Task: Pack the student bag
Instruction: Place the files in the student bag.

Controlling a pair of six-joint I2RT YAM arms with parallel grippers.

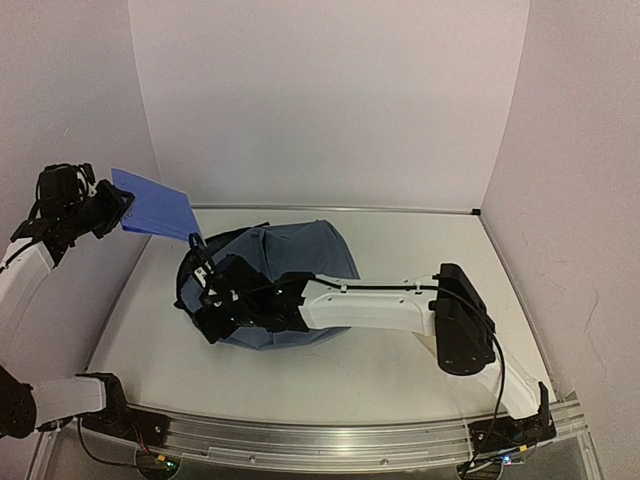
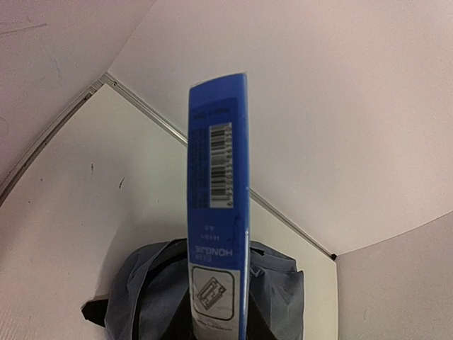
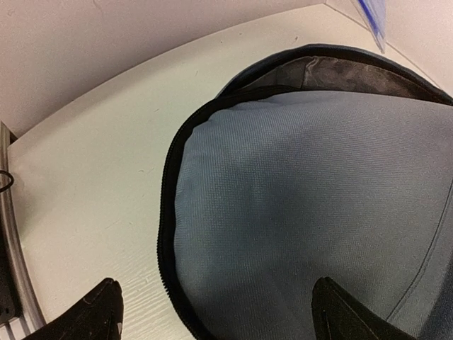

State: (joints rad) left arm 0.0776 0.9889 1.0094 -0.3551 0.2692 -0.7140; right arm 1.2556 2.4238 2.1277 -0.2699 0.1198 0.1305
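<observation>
Clamped shut on the blue notebook (image 1: 155, 208) with the left gripper (image 1: 115, 212), held high at the far left, above and behind the student bag (image 1: 300, 255). Spread wide with the right gripper (image 3: 219, 315), low over the bag's left side, slate-blue fabric and dark zipper line right between the fingertips (image 3: 95, 312). Lying mid-table (image 1: 400, 370), unzipped, grey lining showing.
</observation>
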